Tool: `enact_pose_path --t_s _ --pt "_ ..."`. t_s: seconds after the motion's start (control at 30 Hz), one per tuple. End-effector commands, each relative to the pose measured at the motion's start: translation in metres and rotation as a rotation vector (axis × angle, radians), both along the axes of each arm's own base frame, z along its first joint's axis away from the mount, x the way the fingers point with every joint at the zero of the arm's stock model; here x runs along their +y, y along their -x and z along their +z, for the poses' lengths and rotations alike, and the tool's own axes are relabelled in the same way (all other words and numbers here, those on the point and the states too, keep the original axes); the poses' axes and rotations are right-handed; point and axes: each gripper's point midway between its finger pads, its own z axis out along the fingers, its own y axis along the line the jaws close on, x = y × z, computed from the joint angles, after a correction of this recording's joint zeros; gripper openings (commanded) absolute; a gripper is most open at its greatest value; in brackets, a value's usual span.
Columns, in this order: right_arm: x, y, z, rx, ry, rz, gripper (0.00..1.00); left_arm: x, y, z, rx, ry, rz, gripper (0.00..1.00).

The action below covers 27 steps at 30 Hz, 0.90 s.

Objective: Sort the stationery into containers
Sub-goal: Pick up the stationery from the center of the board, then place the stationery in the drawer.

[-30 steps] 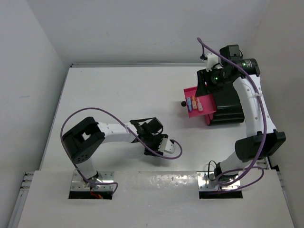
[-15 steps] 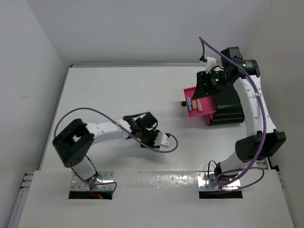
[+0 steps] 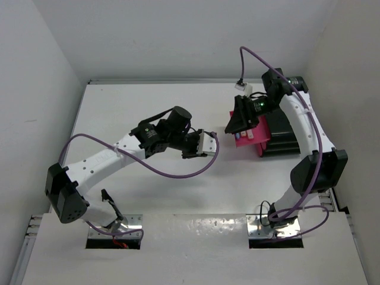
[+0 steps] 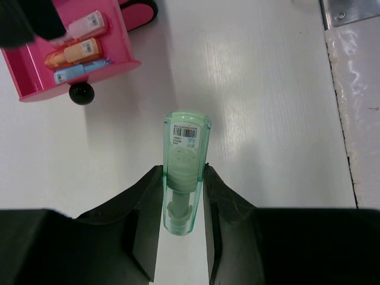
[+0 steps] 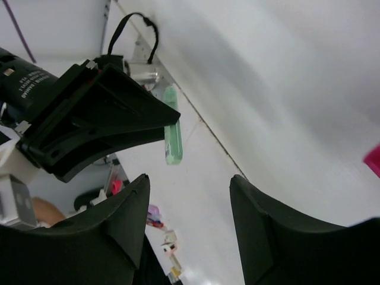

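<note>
Mint piece (image 4: 186, 154), clamped lengthwise in our left gripper (image 4: 184, 181), lies short and left of the open drawer (image 4: 41, 92).

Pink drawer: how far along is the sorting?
Done: a few stubby pieces lie in the open pink drawer. In hand: the left gripper clamps a mint piece between its fingers above the table, short of the drawer. Left: drop it in. The right gripper hangs open, empty, near the drawer.

A white table (image 3: 148, 107) meets pale grey walls (image 3: 178, 35), with metal plates (image 3: 133, 231) at its near edge.
</note>
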Motion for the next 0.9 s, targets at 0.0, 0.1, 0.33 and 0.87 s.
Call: enact_pose_path --t_s 0.0,0.1,0.33,0.87 --pt "0.020 0.025 0.019 0.045 -0.088 0.094 0.56 -0.001 0.012 0.022 0.040 0.029 -0.015 0.13" --pt "0.029 0.038 0.013 0.074 -0.077 0.135 0.57 -0.001 0.007 0.031 0.020 0.039 0.007 0.13" --pt "0.039 0.046 0.006 0.096 -0.061 0.176 0.57 0.001 -0.007 0.039 -0.031 0.032 0.066 0.12" --pt "0.060 0.056 -0.013 0.123 -0.016 0.263 0.48 0.000 -0.011 0.059 -0.067 0.062 0.085 0.12"
